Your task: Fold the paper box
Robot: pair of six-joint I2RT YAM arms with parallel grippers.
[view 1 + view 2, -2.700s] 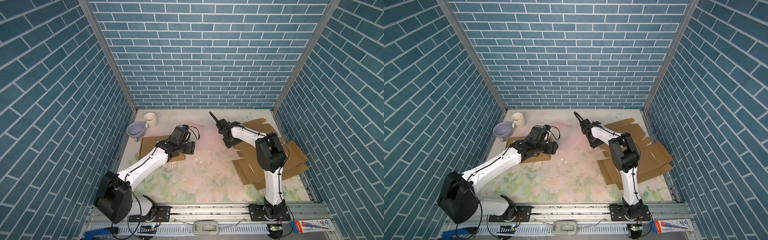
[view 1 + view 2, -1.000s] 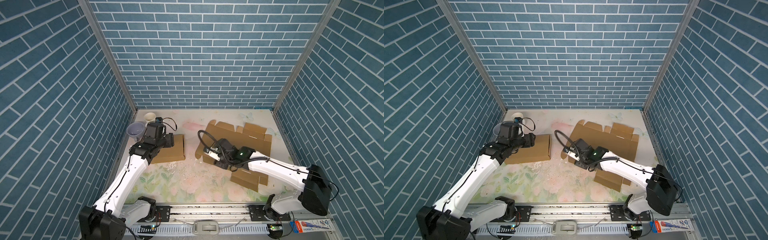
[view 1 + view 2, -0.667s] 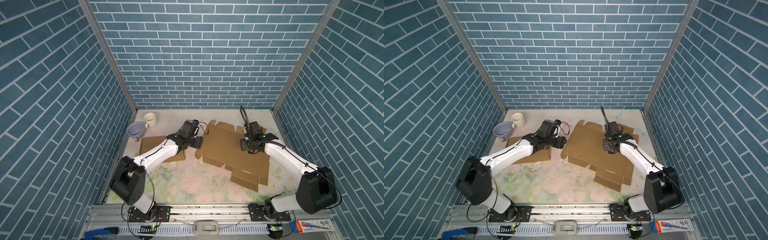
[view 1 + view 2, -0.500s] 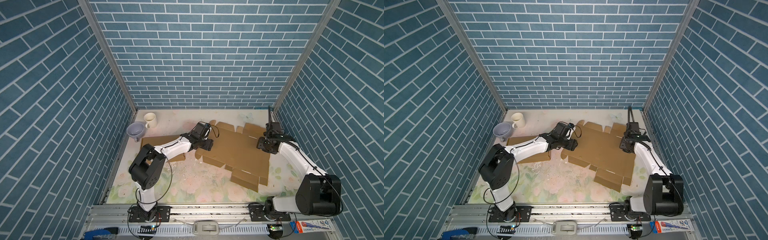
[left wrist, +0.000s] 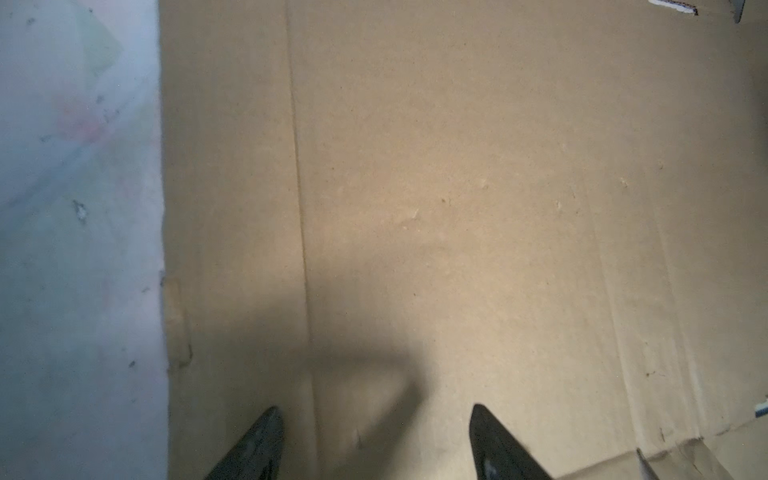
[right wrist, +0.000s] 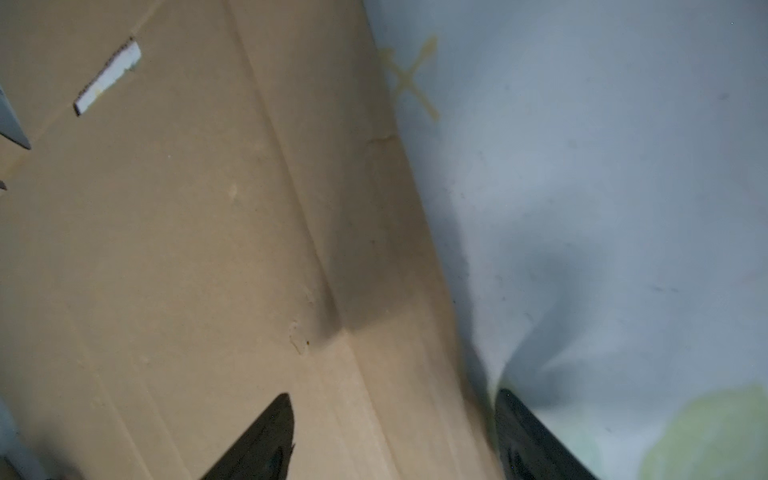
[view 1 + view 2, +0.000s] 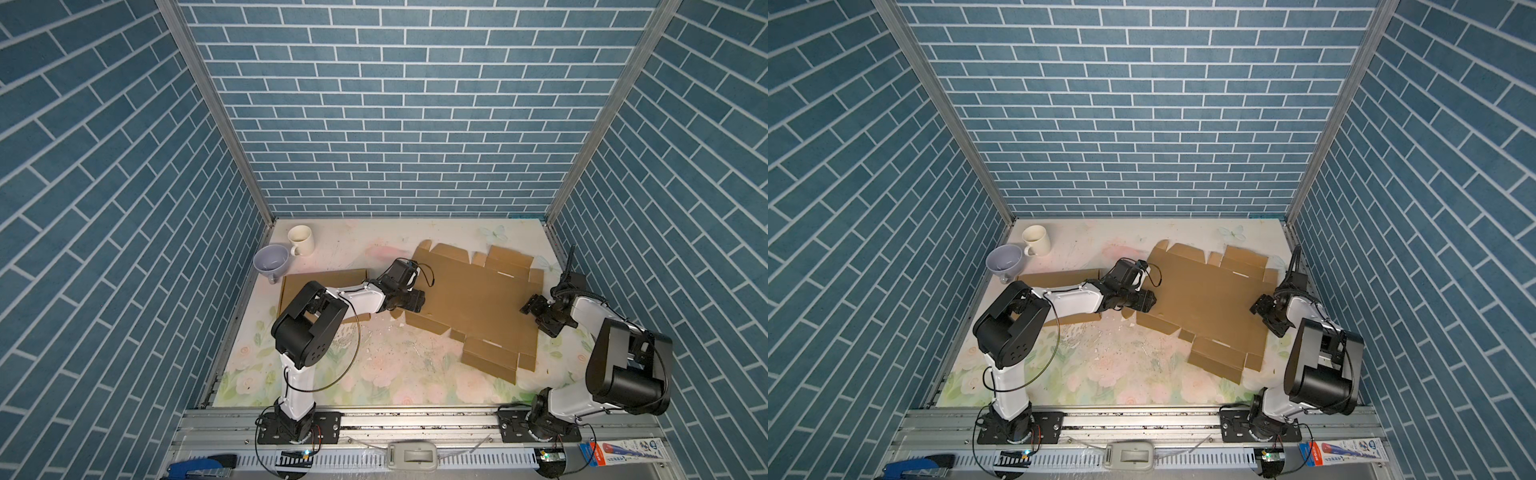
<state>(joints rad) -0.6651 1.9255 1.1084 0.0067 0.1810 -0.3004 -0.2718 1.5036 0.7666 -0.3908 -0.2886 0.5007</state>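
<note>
I see the paper box lying flat and unfolded on the right half of the worktop, midway between the front and back edges. My left gripper hangs just inside its left edge, jaws spread and empty. My right gripper straddles its right edge, also spread and pinching nothing.

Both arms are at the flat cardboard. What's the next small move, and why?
Probably lower the right gripper and close on the edge flap of the cardboard, then lift it along its crease. It lies flat; those jaws stand open astride its edge, and the open left gripper sits over the opposite side.
</note>
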